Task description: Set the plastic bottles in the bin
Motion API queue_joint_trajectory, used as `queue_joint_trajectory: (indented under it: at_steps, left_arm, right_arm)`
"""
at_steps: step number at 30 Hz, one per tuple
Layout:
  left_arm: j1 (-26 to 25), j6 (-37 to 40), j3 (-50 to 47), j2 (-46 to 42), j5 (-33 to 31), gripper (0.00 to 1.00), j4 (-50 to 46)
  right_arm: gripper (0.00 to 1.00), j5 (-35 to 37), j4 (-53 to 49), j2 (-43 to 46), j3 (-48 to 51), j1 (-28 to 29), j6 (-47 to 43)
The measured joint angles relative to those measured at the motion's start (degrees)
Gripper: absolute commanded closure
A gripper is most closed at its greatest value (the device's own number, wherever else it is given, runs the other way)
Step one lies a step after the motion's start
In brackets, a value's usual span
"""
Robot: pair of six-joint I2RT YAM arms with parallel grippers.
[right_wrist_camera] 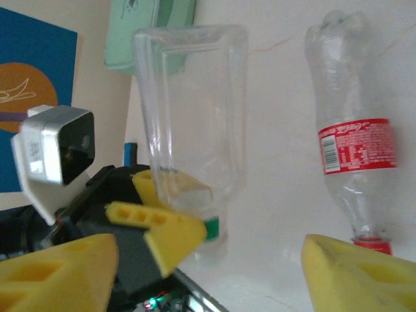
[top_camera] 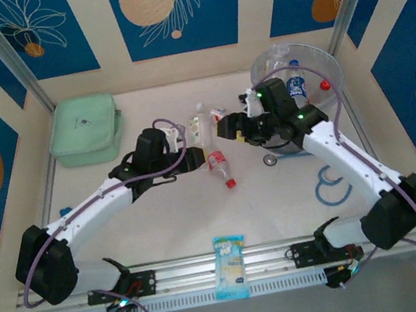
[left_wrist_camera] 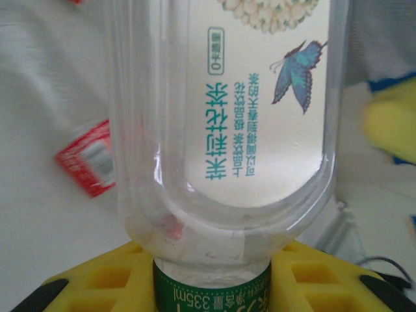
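One bottle is lying out at the middle of the table (top_camera: 164,226), well apart from the bin (top_camera: 332,57), which is standing at the far right corner; another, the blue bottle (top_camera: 298,88), is lying inside the bin. The left gripper (top_camera: 185,148) is pinching the clear bottle (top_camera: 197,130) at its neck end; in the left wrist view its yellow fingers (left_wrist_camera: 91,276) are pressing in on either side of the green band by the neck, and the white butterfly label is facing the camera. In the right wrist view the same clear bottle (right_wrist_camera: 188,104) is sticking up out of the left gripper (right_wrist_camera: 185,211), its green cap showing just beside one finger. The red bottle (top_camera: 218,164) is lying on the table just right of the left gripper, its red cap pointing near; I cannot tell whether it is touching the clear bottle. The right gripper (top_camera: 229,127) is hovering just right of the clear bottle; its fingers (right_wrist_camera: 58,266) are spreading wide and holding nothing. A box (top_camera: 85,128) is sitting at the far left; a packet (top_camera: 231,267) is lying across the near rail; a stethoscope (top_camera: 332,186) is lying beside the right arm.
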State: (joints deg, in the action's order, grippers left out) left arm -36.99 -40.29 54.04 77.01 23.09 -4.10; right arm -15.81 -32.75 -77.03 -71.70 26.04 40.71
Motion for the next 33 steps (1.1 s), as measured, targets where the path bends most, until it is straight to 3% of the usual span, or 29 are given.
queue_joint_trajectory:
  at_steps: [3, 6, 12, 15, 17, 19, 20, 26, 29, 33]
  left_arm:
    - [0.0, -1.9, -1.3, 0.2, 4.7, 0.67, 5.4]
    - [0.0, -3.4, -1.9, 0.8, 7.6, 0.67, 9.1]
    - [0.0, -4.8, -2.1, 2.3, 10.1, 0.65, 12.1]
    - [0.0, -4.7, -2.2, 2.6, 10.1, 0.47, 13.2]
    - [0.0, -4.8, -2.4, 2.6, 10.1, 0.30, 13.6]
    - [0.0, -4.6, -2.7, 2.6, 9.7, 0.06, 13.8]
    - [0.0, -4.8, -2.8, 2.6, 9.2, 0.00, 13.6]
    - [1.2, -5.3, -2.8, 2.1, 2.6, 0.00, 10.2]
    - [2.0, -5.8, -2.8, 2.9, -1.9, 0.00, 5.6]
    - [2.1, -5.9, -2.8, 4.9, -5.7, 0.00, -0.3]
  right_arm:
    - [0.10, -1.9, 2.0, -3.9, -0.9, 0.8, -0.3]
    - [0.18, -3.3, 3.2, -6.7, -1.5, 0.9, -0.3]
    - [0.51, -5.5, 5.7, -8.0, -1.8, 0.7, -0.3]
    - [0.60, -5.6, 5.6, -7.9, -1.9, 0.3, -0.3]
    - [0.64, -5.3, 5.0, -7.8, -2.2, -0.3, -0.6]
    - [0.66, -4.4, 3.0, -7.6, -3.7, -1.6, -1.3]
    - [0.70, -3.7, 1.4, -7.5, -5.0, -2.4, -1.8]
    - [0.84, 4.3, -11.9, -5.6, -20.7, -8.0, -8.5]
    - [0.91, 8.9, -17.7, -3.1, -29.5, -13.3, -12.9]
    - [0.94, 18.6, -23.9, -0.9, -38.9, -21.6, -19.3]
